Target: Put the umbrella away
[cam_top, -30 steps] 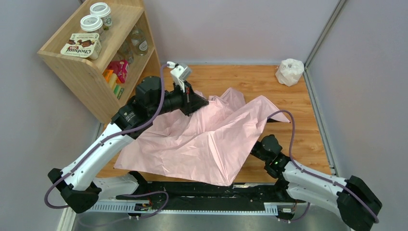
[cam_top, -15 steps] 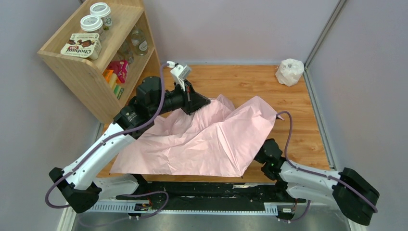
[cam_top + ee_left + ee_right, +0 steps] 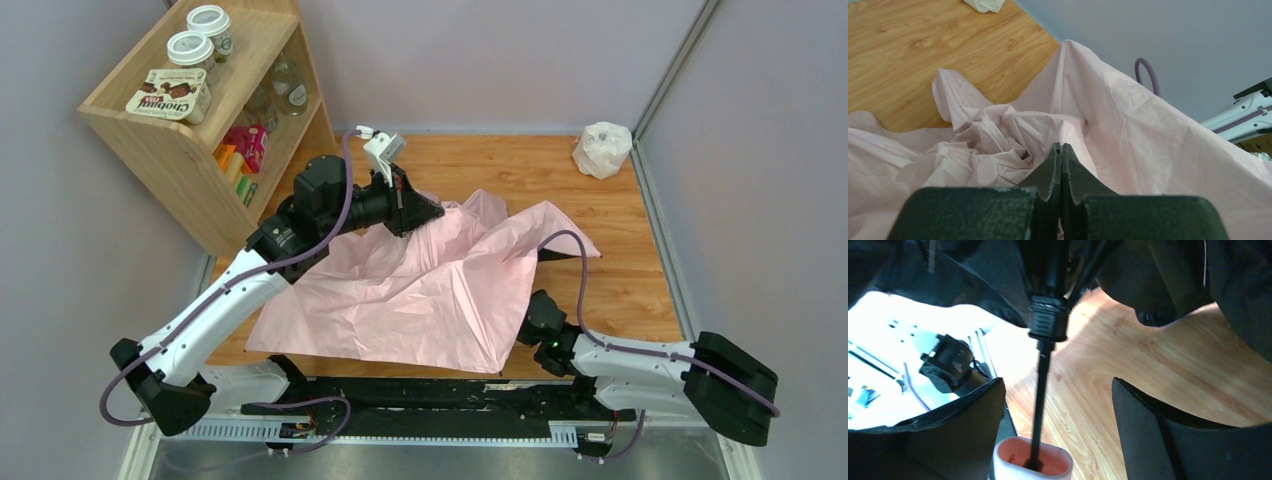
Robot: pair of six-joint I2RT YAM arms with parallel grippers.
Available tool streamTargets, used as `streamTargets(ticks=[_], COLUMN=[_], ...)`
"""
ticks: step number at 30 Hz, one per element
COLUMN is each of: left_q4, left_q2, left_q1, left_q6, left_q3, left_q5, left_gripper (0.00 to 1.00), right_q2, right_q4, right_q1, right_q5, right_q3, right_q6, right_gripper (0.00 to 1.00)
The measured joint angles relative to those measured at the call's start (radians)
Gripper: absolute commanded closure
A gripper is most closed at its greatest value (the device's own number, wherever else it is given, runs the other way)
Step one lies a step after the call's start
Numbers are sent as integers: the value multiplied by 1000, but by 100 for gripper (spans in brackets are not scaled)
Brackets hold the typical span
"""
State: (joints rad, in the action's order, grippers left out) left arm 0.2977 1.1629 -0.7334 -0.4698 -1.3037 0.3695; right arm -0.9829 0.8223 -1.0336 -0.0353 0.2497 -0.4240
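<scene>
From above, the umbrella lies open and crumpled over the middle of the desk, pink side up. The left pincer meets its far edge, where the cloth peaks.

At the left wrist, that pincer's fingers are pressed together on a ridge of pink cloth.

At the right wrist, under the dark canopy, the right pincer stands apart. The pink handle sits between its fingers, and the black shaft runs up from it to the canopy.

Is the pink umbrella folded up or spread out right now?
Spread out, not folded: the umbrella drapes crumpled across the table, and underneath, its black shaft is extended from the handle.
</scene>
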Motion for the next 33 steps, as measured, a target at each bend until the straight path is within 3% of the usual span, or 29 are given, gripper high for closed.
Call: streamTargets(ticks=[2, 5, 7, 8, 11, 12, 13, 14, 15, 19, 23, 26, 30, 33], left_q4=[-1, -3, -14, -19, -28, -25, -17, 0, 23, 156, 227, 185, 9, -50], left_q2=[4, 4, 4, 4, 4, 3, 0, -6, -13, -76, -221, -320, -319, -250], left_q1=[0, 0, 0, 0, 1, 2, 2, 2, 2, 2, 2, 2, -22, -97], left_q6=[-4, -11, -19, -22, -30, -30, -30, -28, -25, -27, -25, -55, -143, -169], left_q3=[0, 0, 5, 10, 24, 24, 24, 21, 16, -46, -85, -87, -83, -71], left_q5=[8, 16, 20, 22, 22, 19, 14, 6, -2, -79, -124, -35, 177, 237], left_gripper=[100, 100, 100, 100, 97, 77, 67, 39, 24, 26, 48, 62, 63, 62], right_q2=[-60, -127, -169, -196, -276, -299, -315, -322, -325, -321, -301, -285, -294, -336], right_q4=[19, 74, 132, 166, 225, 248, 269, 280, 288, 285, 261, 198, 98, 51], right_q1=[-14, -19, -19, -19, -20, -20, -20, -20, -20, -7, 19, 39, 60, 96], right_q5=[37, 78, 95, 97, 93, 95, 100, 106, 117, 172, 232, 309, 435, 502], right_q3=[0, 0, 0, 4, 31, 36, 37, 37, 37, 37, 40, 80, 174, 245], right_q6=[7, 21, 33, 40, 68, 82, 98, 112, 132, 202, 263, 293, 320, 327], right_gripper=[33, 66, 96, 100, 100, 100, 100, 100, 100, 100, 100, 100, 100, 100])
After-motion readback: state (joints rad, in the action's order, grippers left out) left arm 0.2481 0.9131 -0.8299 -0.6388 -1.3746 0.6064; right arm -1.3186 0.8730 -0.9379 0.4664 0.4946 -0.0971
